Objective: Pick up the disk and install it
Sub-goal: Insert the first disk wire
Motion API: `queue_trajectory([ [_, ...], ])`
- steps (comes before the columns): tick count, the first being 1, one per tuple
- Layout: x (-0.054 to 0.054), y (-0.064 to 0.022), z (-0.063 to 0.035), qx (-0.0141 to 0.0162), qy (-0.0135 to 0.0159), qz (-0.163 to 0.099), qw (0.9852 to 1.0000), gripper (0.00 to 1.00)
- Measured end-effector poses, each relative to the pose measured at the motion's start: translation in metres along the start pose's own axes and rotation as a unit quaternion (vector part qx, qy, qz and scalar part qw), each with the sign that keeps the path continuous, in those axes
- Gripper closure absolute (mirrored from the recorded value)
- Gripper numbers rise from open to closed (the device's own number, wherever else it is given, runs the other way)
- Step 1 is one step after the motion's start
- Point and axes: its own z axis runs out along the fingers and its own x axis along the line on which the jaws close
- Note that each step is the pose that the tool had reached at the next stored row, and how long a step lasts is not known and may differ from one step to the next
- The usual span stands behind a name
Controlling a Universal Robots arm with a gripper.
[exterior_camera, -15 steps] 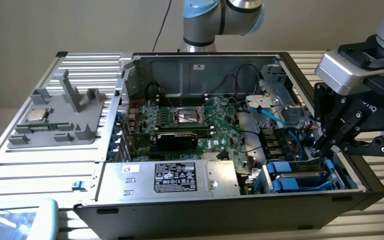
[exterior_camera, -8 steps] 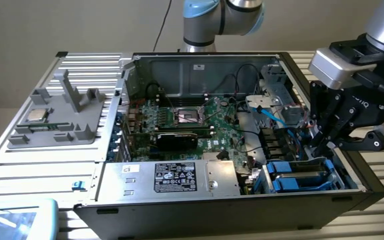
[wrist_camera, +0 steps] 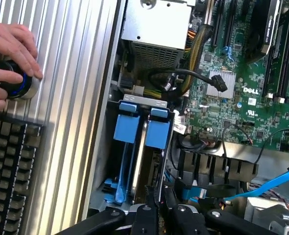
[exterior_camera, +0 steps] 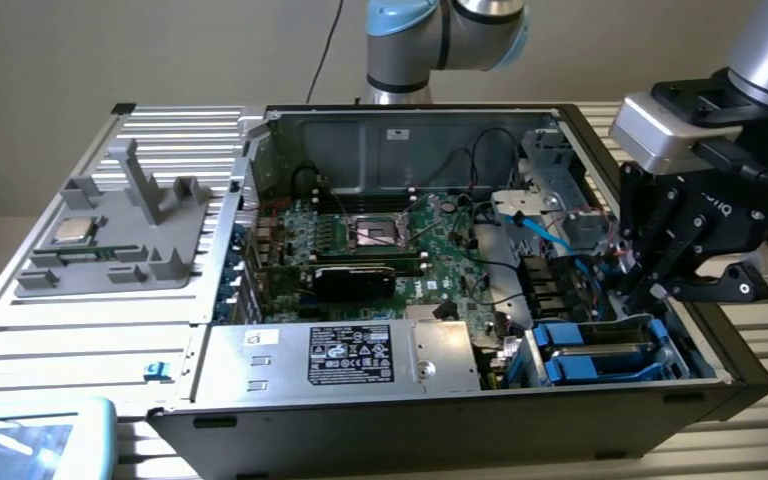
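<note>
Ribbed alu table [exterior_camera: 91, 335], plain wall behind. Open PC case [exterior_camera: 357, 150] lies on it; grey fixture [exterior_camera: 117, 235] at exterior view's left, apart from case. Disk [wrist_camera: 156, 134] sits in corner bay, just beside case wall. Gripper [wrist_camera: 157, 208] over bay end, fingers together, nothing seen between; blue cable [wrist_camera: 267, 186] near. Person's hand [wrist_camera: 10, 58] on knob [wrist_camera: 14, 85] by keyboard [wrist_camera: 10, 171].

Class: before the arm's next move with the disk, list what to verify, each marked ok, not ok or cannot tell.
1. Disk in the drive cage: ok.
2. Disk fully seated: cannot tell.
3. Gripper above the cage: ok.
4. Blue cable clear of gripper: cannot tell.
5. Hand outside the case, on the knob: ok.
</note>
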Motion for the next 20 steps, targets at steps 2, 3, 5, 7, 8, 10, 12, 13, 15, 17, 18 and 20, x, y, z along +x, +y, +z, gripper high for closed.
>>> queue_trajectory([
  [2,-0.0002,0.0015,0.0002,-0.0001,0.0000,0.005,1.0000,0.84],
  [3,-0.0003,0.0021,0.0003,-0.0001,-0.0001,0.009,1.0000,0.84],
  [5,-0.0004,0.0024,0.0006,-0.0002,-0.0002,0.020,0.9998,0.84],
  [7,-0.0004,0.0024,0.0009,-0.0003,-0.0004,0.033,0.9995,0.84],
  [8,-0.0004,0.0025,0.0012,-0.0004,-0.0006,0.039,0.9992,0.84],
  [10,-0.0004,0.0025,0.0015,-0.0005,-0.0008,0.053,0.9986,0.84],
  [12,-0.0004,0.0025,0.0016,-0.0008,-0.0011,0.063,0.9980,0.84],
  [13,-0.0004,0.0025,0.0016,-0.0009,-0.0012,0.066,0.9978,0.84],
  [15,-0.0003,0.0025,0.0017,-0.0012,-0.0004,0.069,0.9976,0.84],
  [17,-0.0003,0.0025,0.0017,-0.0018,0.0014,0.070,0.9975,0.84],
  [18,-0.0004,0.0024,0.0016,-0.0023,0.0030,0.071,0.9975,0.84],
  [20,-0.0003,0.0025,0.0016,-0.0023,0.0035,0.071,0.9975,0.84],
])
